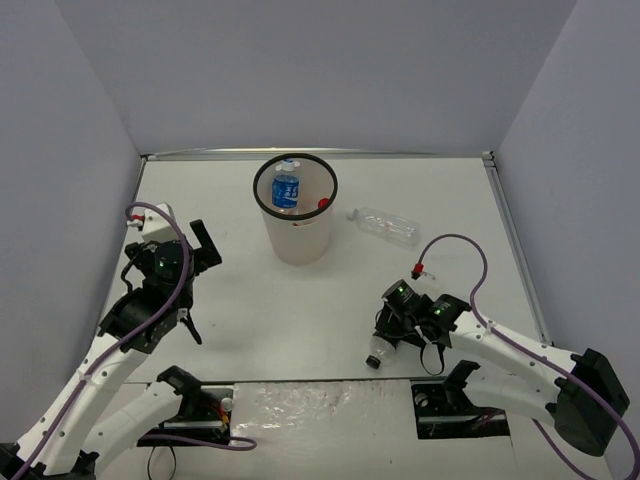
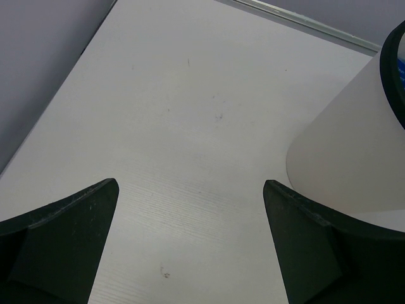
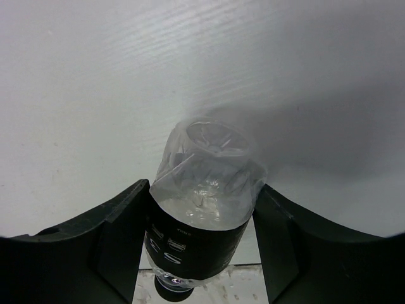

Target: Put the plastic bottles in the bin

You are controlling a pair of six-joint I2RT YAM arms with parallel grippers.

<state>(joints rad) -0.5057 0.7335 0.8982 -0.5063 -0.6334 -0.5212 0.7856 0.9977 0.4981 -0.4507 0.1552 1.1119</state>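
Observation:
The bin (image 1: pixel 296 240) stands at the back middle; its white wall also shows at the right of the left wrist view (image 2: pixel 345 145). Inside it lie the blue-labelled bottle (image 1: pixel 286 189) and a red cap (image 1: pixel 323 203). The plain clear bottle (image 1: pixel 386 225) lies on the table right of the bin. My right gripper (image 1: pixel 391 336) is shut on the black-labelled bottle (image 1: pixel 379 350) near the front edge; in the right wrist view the bottle (image 3: pixel 204 183) sits between both fingers (image 3: pixel 120 247). My left gripper (image 1: pixel 190 250) is open and empty left of the bin. The orange bottle is not in view.
White walls close the table on the left, back and right. A grey strip (image 1: pixel 310 153) runs along the back edge. The arm bases and cables sit at the front edge (image 1: pixel 320 410).

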